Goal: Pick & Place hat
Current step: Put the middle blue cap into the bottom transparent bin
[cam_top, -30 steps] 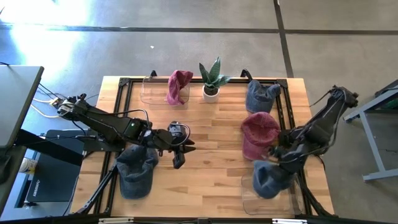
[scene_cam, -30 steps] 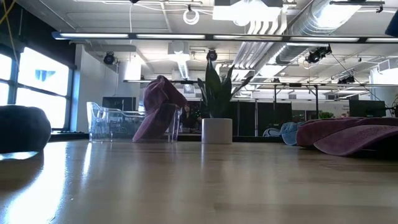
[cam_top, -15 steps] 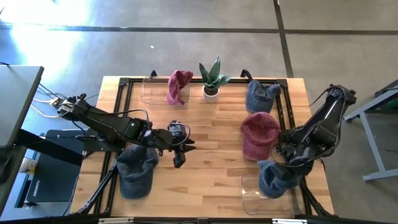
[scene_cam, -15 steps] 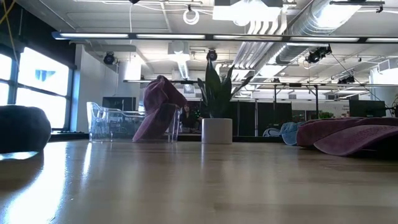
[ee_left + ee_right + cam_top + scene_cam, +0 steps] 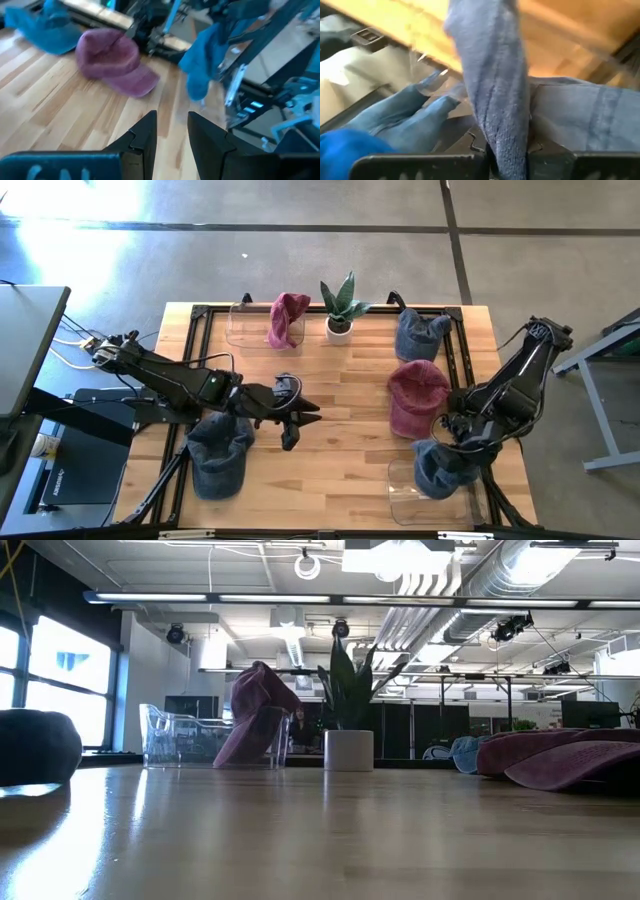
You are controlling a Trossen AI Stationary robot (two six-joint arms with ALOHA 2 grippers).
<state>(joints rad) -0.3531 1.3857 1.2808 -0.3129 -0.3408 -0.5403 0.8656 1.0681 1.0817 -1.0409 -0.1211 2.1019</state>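
1. Fingers of the right gripper (image 5: 447, 442) are clamped on a fold of a blue hat (image 5: 492, 95); in the right wrist view the cloth runs straight down between the two dark jaws.
2. That blue hat (image 5: 440, 465) hangs in the air partly over a clear plastic bin (image 5: 405, 492) at the near right corner of the table (image 5: 340, 465).
3. Just beside it, toward the table's middle, lies a maroon hat (image 5: 415, 398), and behind that a second blue hat (image 5: 418, 333) sits near the far right edge.
4. The left gripper (image 5: 298, 423) hovers over bare wood near the table's centre, fingers (image 5: 142, 137) spread apart with nothing between them.
5. A dark blue hat (image 5: 218, 455) rests at the near left, beside the left arm.
6. At the far edge stand a potted plant (image 5: 340, 305) and another clear bin (image 5: 248, 325) with a maroon hat (image 5: 288, 318) draped over it.
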